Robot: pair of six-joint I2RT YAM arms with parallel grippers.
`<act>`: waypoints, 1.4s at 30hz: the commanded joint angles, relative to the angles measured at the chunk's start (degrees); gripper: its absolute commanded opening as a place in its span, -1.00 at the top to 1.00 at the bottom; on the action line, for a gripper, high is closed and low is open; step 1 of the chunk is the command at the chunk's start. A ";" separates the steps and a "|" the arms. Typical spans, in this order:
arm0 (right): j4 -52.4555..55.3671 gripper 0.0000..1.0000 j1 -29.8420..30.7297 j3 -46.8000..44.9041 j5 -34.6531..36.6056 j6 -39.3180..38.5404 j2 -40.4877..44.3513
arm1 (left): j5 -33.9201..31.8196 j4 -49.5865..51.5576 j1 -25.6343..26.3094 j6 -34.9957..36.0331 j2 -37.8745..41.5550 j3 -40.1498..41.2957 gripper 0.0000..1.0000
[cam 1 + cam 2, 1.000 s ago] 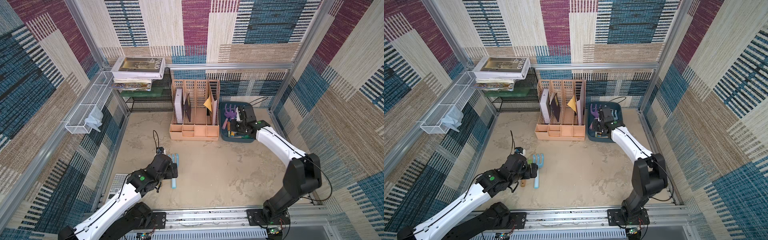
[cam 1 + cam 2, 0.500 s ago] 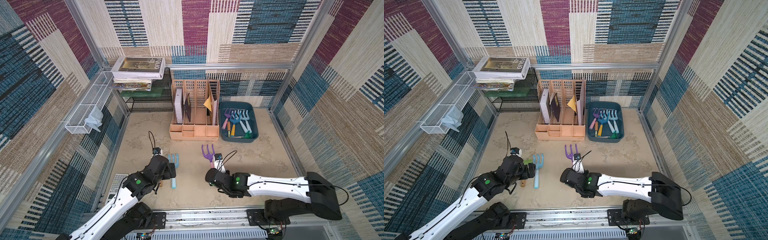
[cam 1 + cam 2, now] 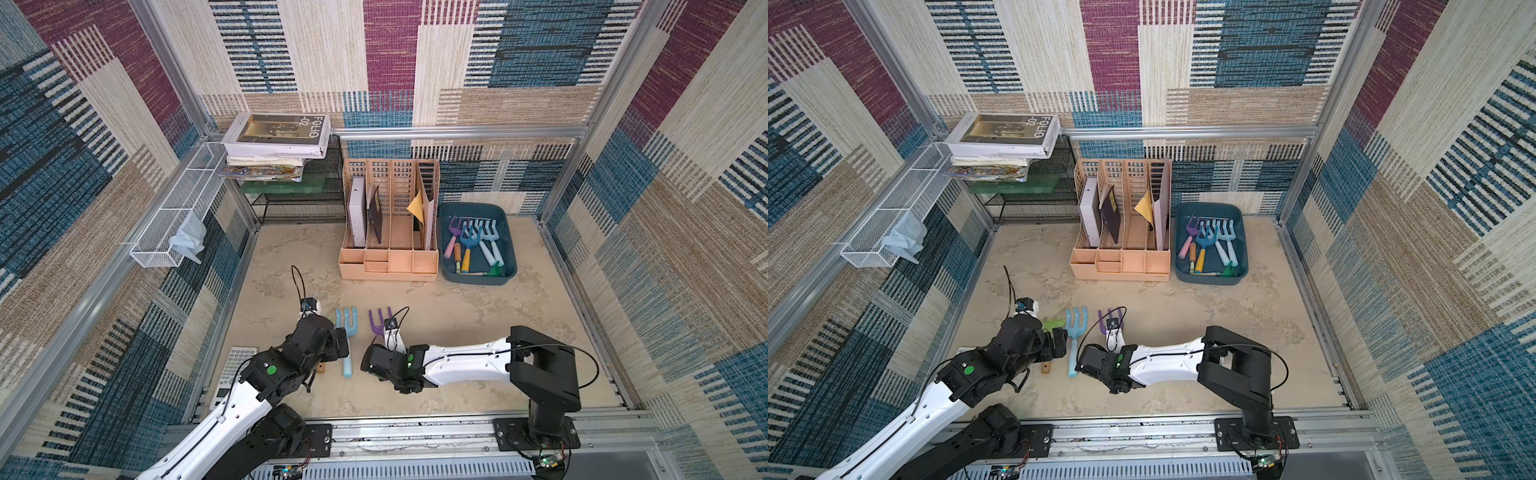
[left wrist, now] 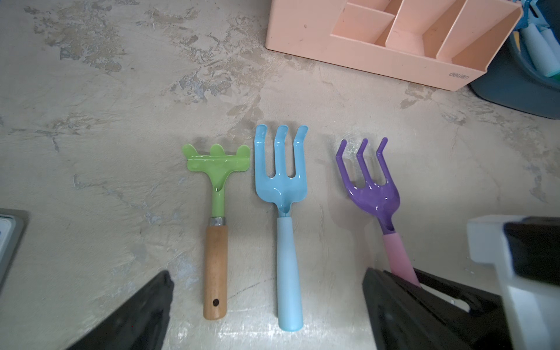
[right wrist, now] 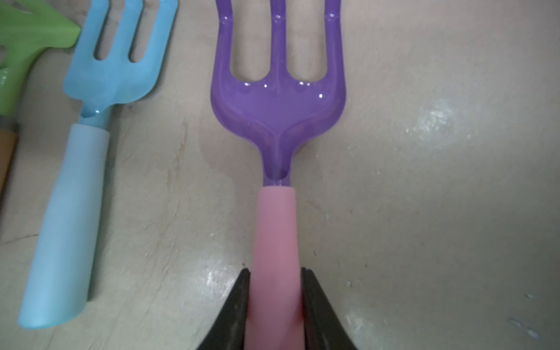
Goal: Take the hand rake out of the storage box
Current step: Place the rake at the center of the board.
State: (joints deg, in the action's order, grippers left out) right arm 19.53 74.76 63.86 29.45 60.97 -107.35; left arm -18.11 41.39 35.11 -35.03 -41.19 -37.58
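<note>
Beige tabletop [image 3: 478, 299], purple hand rake [image 5: 277, 100] with pink handle [image 5: 277, 236] pinched between right jaws, left jaws spread wide

Three hand rakes are counted on the table [image 3: 457, 332]: one green rake [image 4: 216, 169], one light blue rake [image 4: 281, 188], one purple rake [image 4: 374, 194]. At least five garden tools [image 3: 469, 243] are counted in one storage box [image 3: 473, 281]; an exact count is prevented by overlap. One peach file organizer [image 3: 388, 266] and one white wire-mesh basket [image 3: 166, 232] are noted.

I am seeing the mottled beige tabletop [image 3: 478, 316] carrying the peach organizer [image 3: 388, 266] and, just right of it, the storage box [image 3: 473, 280] at the far side. Nearer me, a green rake [image 4: 216, 197], blue fork [image 4: 285, 236] and purple hand rake [image 4: 372, 194] are lying side by side, left to right.
</note>
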 commanded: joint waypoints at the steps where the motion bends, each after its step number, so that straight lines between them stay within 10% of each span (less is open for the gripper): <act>1: -0.16 0.71 -0.40 1.27 -2.20 -0.15 -1.81 | -0.42 -0.10 -0.05 -0.29 -0.26 0.08 -0.99; 9: -0.35 -0.15 -0.65 4.25 -4.00 -1.59 -4.90 | -0.57 0.01 -0.05 -0.27 -0.18 0.23 -0.99; 22: -2.60 0.40 -1.02 5.43 -5.79 -3.84 -6.65 | -0.28 -0.34 -0.05 -0.35 -0.31 0.52 -0.99; 42: -5.60 0.16 0.21 6.39 -8.98 -5.14 -5.01 | -0.27 -0.58 -0.09 -0.25 -0.51 0.50 -0.98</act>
State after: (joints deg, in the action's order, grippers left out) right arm 14.15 74.96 70.02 22.04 56.84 -112.60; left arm -18.09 41.36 35.09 -35.40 -41.76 -37.04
